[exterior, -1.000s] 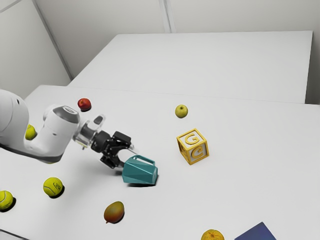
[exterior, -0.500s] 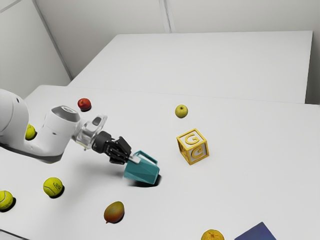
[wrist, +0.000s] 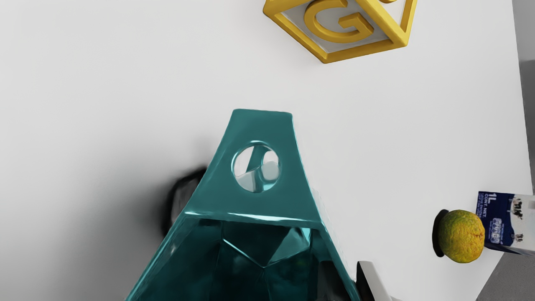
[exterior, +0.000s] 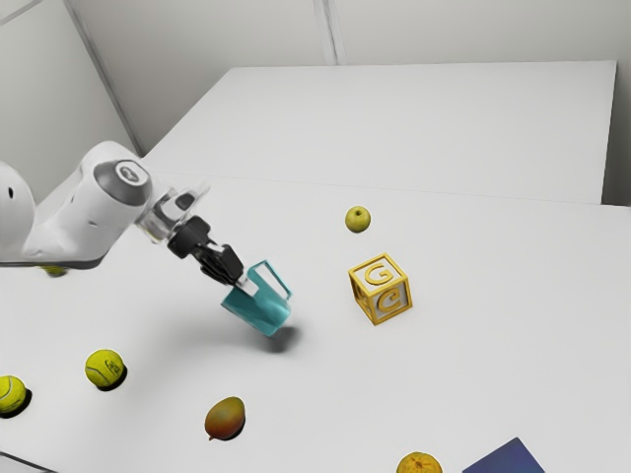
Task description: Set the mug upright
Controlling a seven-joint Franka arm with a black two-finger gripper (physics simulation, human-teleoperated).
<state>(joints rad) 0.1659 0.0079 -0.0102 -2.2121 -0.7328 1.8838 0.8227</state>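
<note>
Since the earlier frame I have raised my gripper [exterior: 244, 287] and brought the mug [exterior: 258, 305] up with it, toward the exterior view's upper left and into a steeper tilt, while the lettered block [exterior: 381, 289] stays put. I am clamped on the mug's wall, one finger [wrist: 330, 279] inside the mouth, the other [wrist: 371, 278] outside. The mug hangs aslant above the table [exterior: 335, 394], apart from its shadow, mouth toward my hand. I judge the righting turn to be in hand; next I should finish levelling the base, lower it flat and only then let go, lest it tip. Inside the mug I see just my fingertip. What the milk carton [wrist: 499, 221] holds, beside the orange fruit [wrist: 462, 236], I cannot tell.
</note>
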